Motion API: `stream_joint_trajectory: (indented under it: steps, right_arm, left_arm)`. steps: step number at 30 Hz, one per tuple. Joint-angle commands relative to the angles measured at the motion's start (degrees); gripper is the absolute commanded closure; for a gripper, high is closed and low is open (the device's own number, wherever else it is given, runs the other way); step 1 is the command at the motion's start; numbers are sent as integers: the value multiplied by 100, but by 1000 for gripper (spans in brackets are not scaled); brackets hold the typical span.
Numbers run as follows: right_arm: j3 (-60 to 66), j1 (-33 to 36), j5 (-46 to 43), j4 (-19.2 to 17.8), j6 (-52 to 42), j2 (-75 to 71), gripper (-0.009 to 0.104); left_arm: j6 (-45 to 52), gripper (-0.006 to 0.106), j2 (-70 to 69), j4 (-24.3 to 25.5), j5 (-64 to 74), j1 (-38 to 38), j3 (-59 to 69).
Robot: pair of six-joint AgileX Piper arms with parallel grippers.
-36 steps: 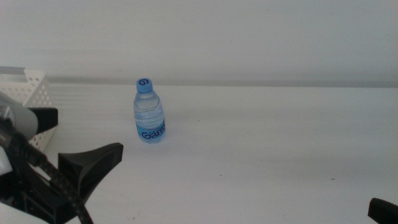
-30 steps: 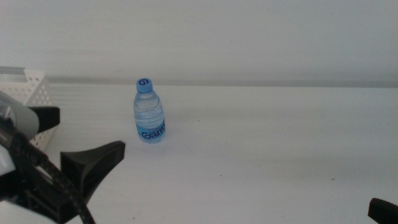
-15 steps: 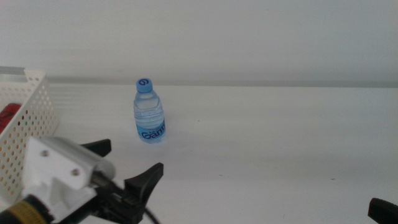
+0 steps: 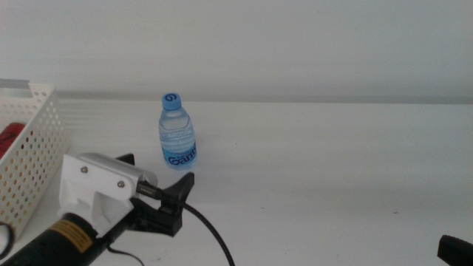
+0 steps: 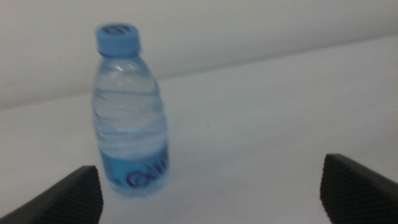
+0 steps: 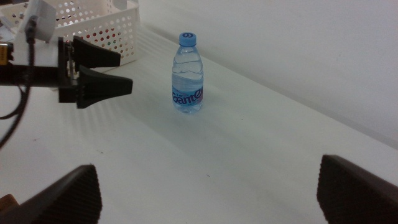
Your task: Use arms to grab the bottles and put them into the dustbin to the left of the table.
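My left gripper [image 4: 159, 188] is spread wide, empty, pointed at the water bottle [image 4: 177, 133] standing upright on the table [image 4: 332, 162]. My right gripper [image 6: 208, 186] waits near the front edge, also spread. Basket [image 4: 29, 148] sits left.

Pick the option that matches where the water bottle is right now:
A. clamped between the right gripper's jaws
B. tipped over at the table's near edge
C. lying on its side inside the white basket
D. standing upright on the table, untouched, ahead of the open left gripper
D: the water bottle stands upright on the table, clear of the left gripper, whose jaws are spread; the right gripper waits far off, also open.
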Motion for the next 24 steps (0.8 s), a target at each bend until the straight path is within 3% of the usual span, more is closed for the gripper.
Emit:
stream_joint_trajectory:
  steps: [1, 24]
  right_arm:
    - [13, -48, -63, -87, -10, -8, 2]
    - [13, -48, -63, -87, -10, -8, 2]
  left_arm:
    - [56, 7, 375, -86, -715, 123, 8]
    - [36, 7, 3128, -266, -1215, 563, -1873]
